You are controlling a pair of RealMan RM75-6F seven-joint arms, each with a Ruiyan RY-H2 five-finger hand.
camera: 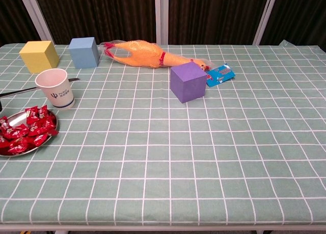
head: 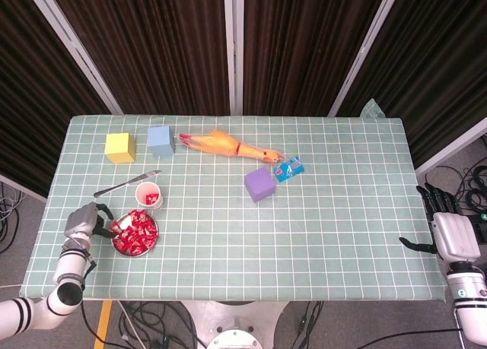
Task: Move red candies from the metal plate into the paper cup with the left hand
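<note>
At lower left, the left hand (head: pixel 84 220) curls beside the plate (head: pixel 153 240) of candies (head: pixel 134 232) (grip unclear), cup (head: pixel 148 195) conveniently just above; right hand (head: pixel 449 229) idles, fingers spread.

Red candies (camera: pixel 25 129), white paper cup (camera: pixel 55 88) — mint-green checked tablecloth (camera: pixel 204 157), perhaps white-lined.

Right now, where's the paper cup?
The paper cup stands upright near the table's left end, just behind the metal plate, with the knife beyond it.
</note>
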